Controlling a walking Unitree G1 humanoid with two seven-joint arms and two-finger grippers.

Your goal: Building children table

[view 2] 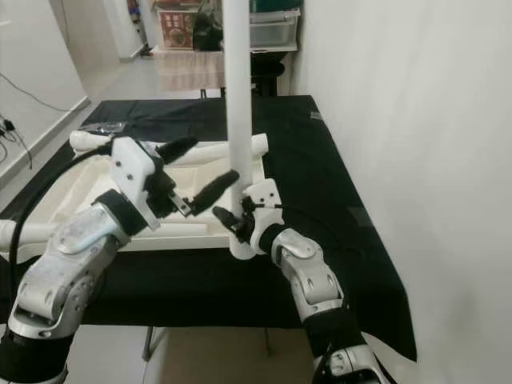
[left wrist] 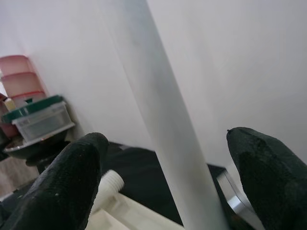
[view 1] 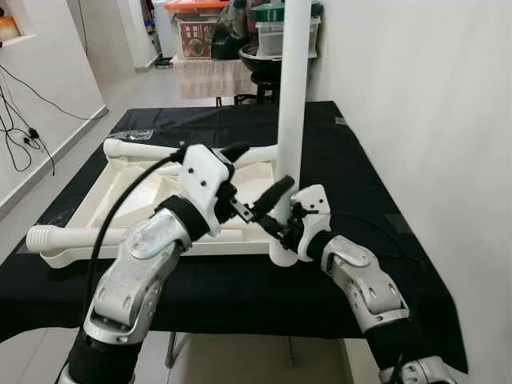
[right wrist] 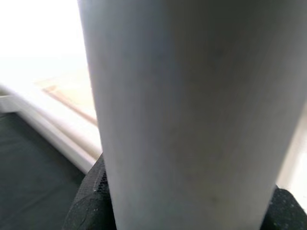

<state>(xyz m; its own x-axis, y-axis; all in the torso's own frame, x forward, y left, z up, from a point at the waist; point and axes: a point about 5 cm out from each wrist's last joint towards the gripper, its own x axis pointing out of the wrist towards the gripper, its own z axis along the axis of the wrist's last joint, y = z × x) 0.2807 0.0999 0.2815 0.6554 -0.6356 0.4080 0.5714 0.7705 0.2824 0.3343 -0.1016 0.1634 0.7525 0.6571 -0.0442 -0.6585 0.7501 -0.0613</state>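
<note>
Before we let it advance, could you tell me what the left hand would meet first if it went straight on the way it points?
Most likely the upright white leg: it stands between the open fingers of the left hand, just ahead. Depth is unclear, but nothing lies nearer. The right hand already grips that leg lower down.

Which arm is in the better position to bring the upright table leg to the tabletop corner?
The right, probably. The right tool is shut on the upright table leg near its free lower end, while the left tool stands open beside it.
</note>
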